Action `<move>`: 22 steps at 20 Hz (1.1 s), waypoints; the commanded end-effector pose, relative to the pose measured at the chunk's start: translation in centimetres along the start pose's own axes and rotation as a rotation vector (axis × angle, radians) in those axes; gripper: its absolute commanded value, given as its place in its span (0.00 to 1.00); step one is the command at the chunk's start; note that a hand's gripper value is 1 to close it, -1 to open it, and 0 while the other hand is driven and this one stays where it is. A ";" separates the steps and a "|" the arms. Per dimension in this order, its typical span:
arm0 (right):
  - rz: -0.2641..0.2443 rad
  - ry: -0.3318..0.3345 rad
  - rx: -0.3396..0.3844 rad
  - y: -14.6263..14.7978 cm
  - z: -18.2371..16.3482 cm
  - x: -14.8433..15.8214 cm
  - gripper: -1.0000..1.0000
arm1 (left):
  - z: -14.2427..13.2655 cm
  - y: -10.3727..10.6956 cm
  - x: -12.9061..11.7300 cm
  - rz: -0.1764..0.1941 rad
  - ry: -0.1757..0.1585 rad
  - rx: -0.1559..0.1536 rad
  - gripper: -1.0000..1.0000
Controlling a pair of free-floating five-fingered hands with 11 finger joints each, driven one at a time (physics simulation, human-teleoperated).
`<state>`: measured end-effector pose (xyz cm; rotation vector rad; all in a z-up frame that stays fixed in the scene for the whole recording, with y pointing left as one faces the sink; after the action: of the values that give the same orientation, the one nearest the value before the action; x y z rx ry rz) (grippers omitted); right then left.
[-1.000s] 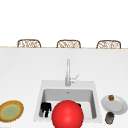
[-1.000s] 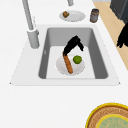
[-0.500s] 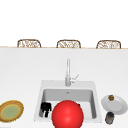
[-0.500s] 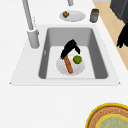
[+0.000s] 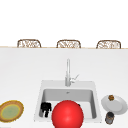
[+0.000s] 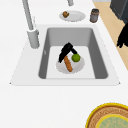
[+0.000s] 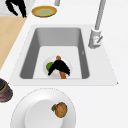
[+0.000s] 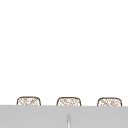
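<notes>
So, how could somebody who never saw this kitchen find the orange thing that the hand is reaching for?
Start at the sink and look at the round white plate on its bottom. A black hand reaches down onto it. The carrot is the long orange stick beside the round green lime.

The hand (image 6: pixel 67 50) in the sink (image 6: pixel 32 72) shifts down over the carrot (image 6: pixel 67 64) on the plate (image 6: pixel 77 68), close beside the lime (image 6: pixel 75 57).
</notes>
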<state>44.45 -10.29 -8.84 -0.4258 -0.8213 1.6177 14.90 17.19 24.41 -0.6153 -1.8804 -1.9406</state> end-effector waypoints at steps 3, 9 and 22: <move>0.020 -0.033 0.026 -0.6 -1.4 -0.5 0.00 | 0.0 0.0 0.0 0.000 0.000 0.000 0.50; 0.022 -0.024 -0.083 -1.0 -0.5 -0.1 1.00 | 0.0 0.0 0.0 0.000 0.000 0.000 0.50; -0.035 -0.055 -0.237 -4.8 1.8 0.3 1.00 | 0.0 0.0 0.0 0.000 0.000 0.000 0.50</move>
<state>46.37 -10.11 -6.09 -0.5012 -1.0606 1.5313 14.90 17.19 24.41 -0.6153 -1.8804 -1.9406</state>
